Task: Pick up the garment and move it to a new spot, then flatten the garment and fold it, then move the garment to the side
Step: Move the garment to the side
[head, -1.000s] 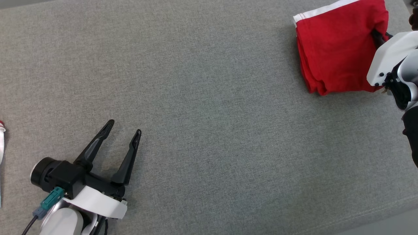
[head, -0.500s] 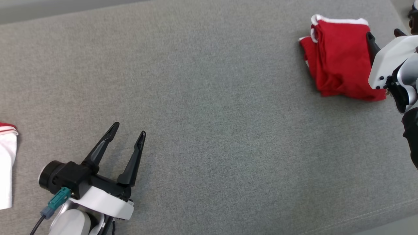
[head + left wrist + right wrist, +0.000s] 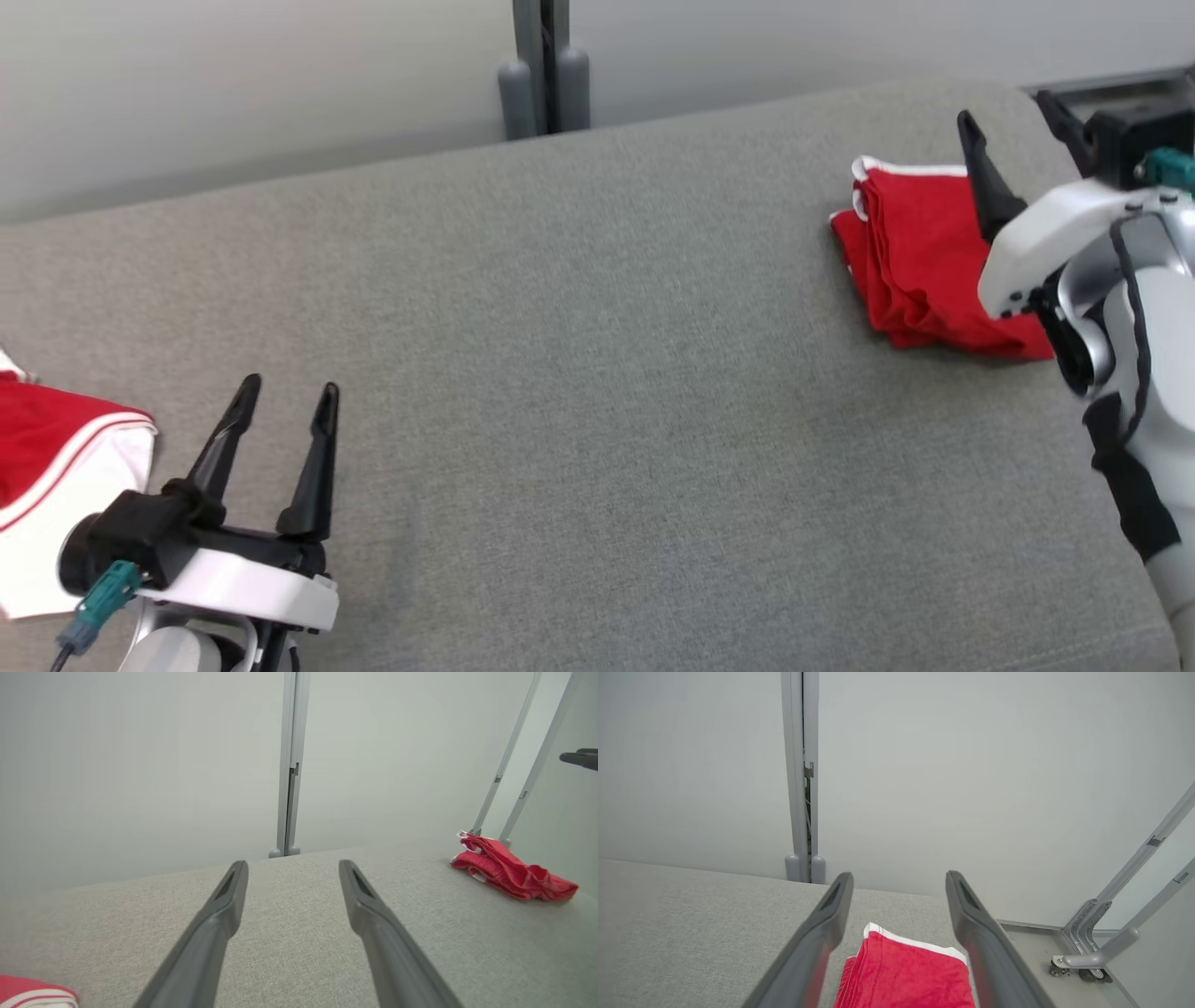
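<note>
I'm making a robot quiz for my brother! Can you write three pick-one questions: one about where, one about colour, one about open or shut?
1. Where is the folded red garment?
A. far right end of the grey table
B. the table's middle
C. the floor

2. What colour is its trim?
A. blue
B. yellow
C. white

3. The right gripper has its fingers:
A. pinched on the garment
B. spread apart
C. pinched together, empty

Answers: 1 A, it lies at the right end. 2 C, a white band edges the red cloth. 3 B, a wide gap shows between them.
</note>
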Controlling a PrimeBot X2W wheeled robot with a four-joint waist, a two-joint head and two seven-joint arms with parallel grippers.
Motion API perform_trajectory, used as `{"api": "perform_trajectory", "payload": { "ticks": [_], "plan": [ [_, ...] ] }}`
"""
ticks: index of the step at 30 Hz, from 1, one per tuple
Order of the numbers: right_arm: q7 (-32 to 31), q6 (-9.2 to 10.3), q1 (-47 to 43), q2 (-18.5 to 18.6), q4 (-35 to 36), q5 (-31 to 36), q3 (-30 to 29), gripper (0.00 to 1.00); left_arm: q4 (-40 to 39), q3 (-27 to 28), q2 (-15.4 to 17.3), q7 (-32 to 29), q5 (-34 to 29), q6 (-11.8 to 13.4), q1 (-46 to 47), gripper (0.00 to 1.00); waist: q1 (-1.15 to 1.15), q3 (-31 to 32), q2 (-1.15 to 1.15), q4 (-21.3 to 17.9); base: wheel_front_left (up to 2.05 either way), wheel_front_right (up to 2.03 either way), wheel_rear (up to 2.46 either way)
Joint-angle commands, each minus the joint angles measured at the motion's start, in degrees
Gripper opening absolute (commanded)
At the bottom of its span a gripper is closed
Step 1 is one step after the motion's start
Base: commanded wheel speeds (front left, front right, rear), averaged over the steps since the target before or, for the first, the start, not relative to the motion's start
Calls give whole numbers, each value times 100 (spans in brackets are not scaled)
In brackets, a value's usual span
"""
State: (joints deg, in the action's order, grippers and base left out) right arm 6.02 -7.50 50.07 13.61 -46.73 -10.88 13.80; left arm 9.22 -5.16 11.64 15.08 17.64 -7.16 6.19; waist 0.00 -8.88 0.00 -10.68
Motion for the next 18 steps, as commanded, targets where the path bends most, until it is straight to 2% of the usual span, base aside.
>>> {"api": "perform_trajectory", "payload": {
  "ticks": [1,4,8,15,18],
  "plan": [
    [110,1,-288,100,225,-115,58,100,2,133,-36,10,-59,22,-77,100,0,269,0,149,0,0,0],
    [262,1,-785,173,709,-241,58,100,17,316,-119,9,-100,16,-137,100,0,438,0,287,0,0,0],
    [446,1,-1636,247,1368,-351,-315,100,23,428,-323,10,-185,5,-258,100,0,672,0,521,0,0,0],
    [599,1,-2915,-4,2283,-520,-901,100,121,567,-515,9,-247,-10,-406,100,0,870,0,776,0,0,0],
    [665,0,-3474,-153,2681,-604,-896,100,157,674,-585,10,-297,-14,-450,100,0,887,0,896,0,0,0]
  ]
}}
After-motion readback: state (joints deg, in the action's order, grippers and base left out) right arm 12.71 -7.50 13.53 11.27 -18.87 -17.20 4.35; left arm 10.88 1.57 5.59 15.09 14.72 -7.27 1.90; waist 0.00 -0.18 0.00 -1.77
